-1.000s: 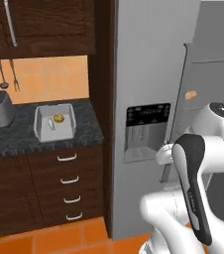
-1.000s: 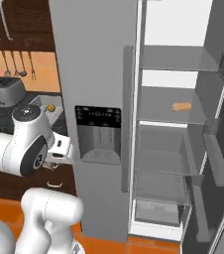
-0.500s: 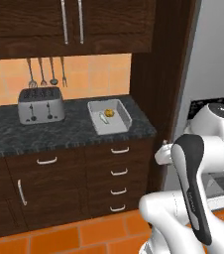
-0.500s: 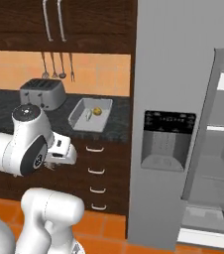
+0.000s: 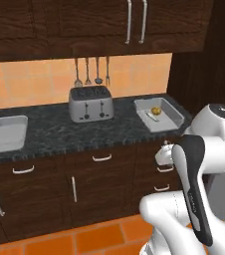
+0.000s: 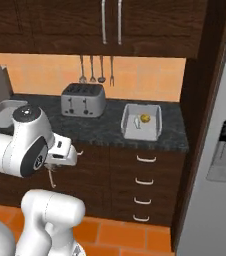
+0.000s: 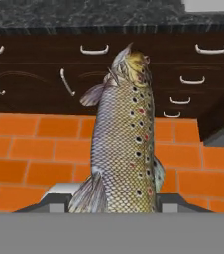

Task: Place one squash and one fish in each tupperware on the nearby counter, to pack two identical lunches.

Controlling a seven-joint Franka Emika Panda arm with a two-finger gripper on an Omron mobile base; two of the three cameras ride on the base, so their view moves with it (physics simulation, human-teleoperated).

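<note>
Gripper (image 7: pixel 115 207): closed on a fish, finger tips showing either side of the tail end at the bottom of the hand view; held low in front of the drawers.
Held fish (image 7: pixel 124 144): spotted, scaly, grey-green, standing lengthwise away from the fingers, head toward the cabinet fronts.
Right tupperware (image 5: pixel 170 115): on the counter just right of the toaster, near the tall dark panel; holds a squash and a fish.
Squash (image 5: pixel 156 110): small yellow-orange lump toward the back of that tray; also seen at (image 6: pixel 145 118).
Fish in tray (image 5: pixel 151 116): slim pale shape lying beside the squash, nearer the front; contact between them too small to tell.
Left tupperware (image 5: pixel 5 134): on the counter left of the toaster, well apart from the other tray; inside looks bare grey.
Counter (image 5: pixel 84 132): black speckled stone over dark wood drawers with curved silver handles.
Toaster (image 5: pixel 90 103): silver, between the two trays, against the orange backsplash.
Utensils (image 5: pixel 88 72): four hanging on the wall above the toaster.
Floor (image 7: pixel 29 149): orange tiles below the cabinets.
</note>
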